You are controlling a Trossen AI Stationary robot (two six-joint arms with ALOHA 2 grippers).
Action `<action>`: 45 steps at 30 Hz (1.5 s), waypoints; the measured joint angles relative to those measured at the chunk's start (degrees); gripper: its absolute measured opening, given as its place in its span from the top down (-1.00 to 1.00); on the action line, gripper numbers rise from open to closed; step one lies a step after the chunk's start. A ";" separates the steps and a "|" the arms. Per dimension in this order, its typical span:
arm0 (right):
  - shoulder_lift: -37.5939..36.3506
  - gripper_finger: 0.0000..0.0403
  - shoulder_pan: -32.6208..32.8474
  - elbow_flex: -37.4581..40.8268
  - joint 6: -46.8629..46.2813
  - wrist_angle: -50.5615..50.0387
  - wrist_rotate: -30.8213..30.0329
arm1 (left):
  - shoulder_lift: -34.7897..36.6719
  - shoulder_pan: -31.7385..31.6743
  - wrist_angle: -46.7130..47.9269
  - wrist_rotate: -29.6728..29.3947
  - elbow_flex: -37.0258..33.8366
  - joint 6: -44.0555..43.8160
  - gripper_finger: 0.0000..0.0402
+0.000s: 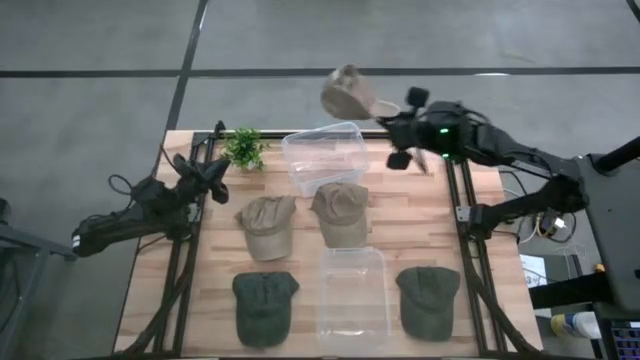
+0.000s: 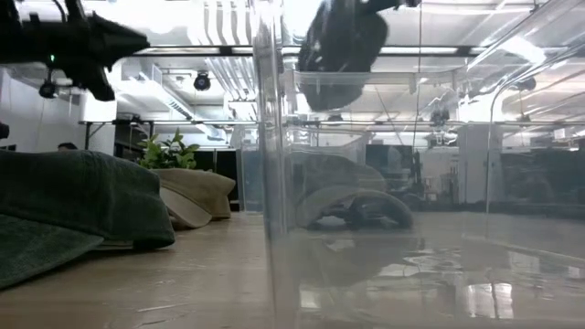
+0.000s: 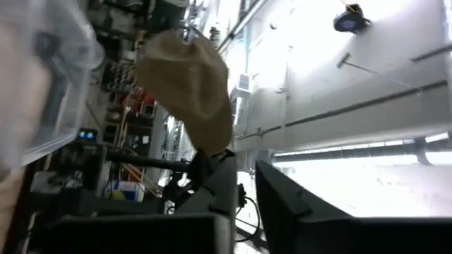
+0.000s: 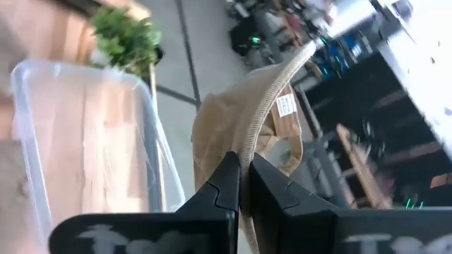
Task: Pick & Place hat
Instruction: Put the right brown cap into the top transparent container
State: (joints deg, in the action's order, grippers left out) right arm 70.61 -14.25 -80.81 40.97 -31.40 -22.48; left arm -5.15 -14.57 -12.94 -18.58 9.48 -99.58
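To finish well, the tan hat (image 1: 348, 93), held in the air just past the table's far edge, wants carrying over the clear bin (image 1: 325, 156) before release, and the right gripper (image 4: 242, 185) is pinched tight on its brim while the left gripper (image 1: 212, 176) waits at the left side, fingers slightly parted, holding nothing.

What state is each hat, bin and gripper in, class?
Tan hat: held aloft beyond the far bin.
Right gripper: shut on its brim.
Left gripper: empty, at table's left.
Far bin: empty.
Near bin: empty.
Four hats: lying on table.
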 joint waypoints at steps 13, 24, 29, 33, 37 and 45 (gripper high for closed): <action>15.59 0.95 6.81 -6.75 33.56 5.97 -13.91 | -23.99 0.02 2.04 -1.05 18.99 0.69 0.21; 19.26 0.95 11.26 -6.85 45.48 14.29 -16.65 | -42.88 -0.20 4.21 0.56 34.56 2.37 0.21; 19.53 0.95 13.40 -6.85 46.46 14.53 -16.77 | -46.45 -0.26 3.52 0.39 37.58 2.48 0.21; 19.54 0.95 15.00 -6.85 46.77 14.54 -18.07 | -47.61 -0.28 4.26 -0.49 38.24 4.98 0.21; 19.54 0.95 16.96 -6.85 48.37 14.44 -18.25 | -47.97 -0.28 4.17 -0.56 38.21 3.33 0.21; 19.54 0.94 18.89 -6.85 49.13 14.49 -18.03 | -49.53 -0.32 4.34 2.12 38.18 3.49 0.25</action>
State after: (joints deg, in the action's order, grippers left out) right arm 90.15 4.63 -87.66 90.11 -16.91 -40.51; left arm -54.68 -14.89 -8.60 -16.47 47.66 -96.09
